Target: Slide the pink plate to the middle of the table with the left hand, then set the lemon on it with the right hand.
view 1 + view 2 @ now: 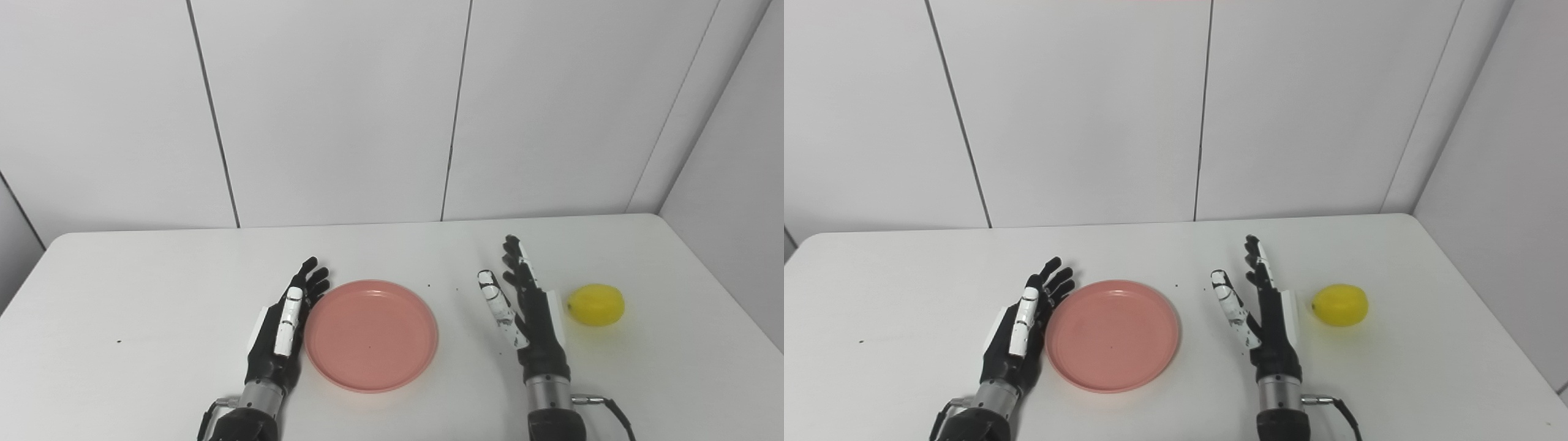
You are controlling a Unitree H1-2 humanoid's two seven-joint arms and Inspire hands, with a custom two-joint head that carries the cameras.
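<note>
On table (153, 288): lemon (595, 304) lies long axis left-right, nub leftward; pink plate (371, 334) empty; left hand (283, 331) released at plate's edge; right hand (524, 306) released beside lemon.

- the plate (371, 334) is lying flat on the table (153, 294), toward the near edge and a little left of the middle
- the left hand (283, 331) is lying just beside the plate's left rim, fingers spread and pointing toward the far side; whether it is touching the rim is not clear
- the right hand (527, 312) is standing to the right of the plate, apart from it, fingers spread and pointing away
- the lemon (595, 304) is sitting on the table just right of the right hand, near its back, well apart from the plate
- the wall (343, 110) is rising behind the table's far edge
</note>
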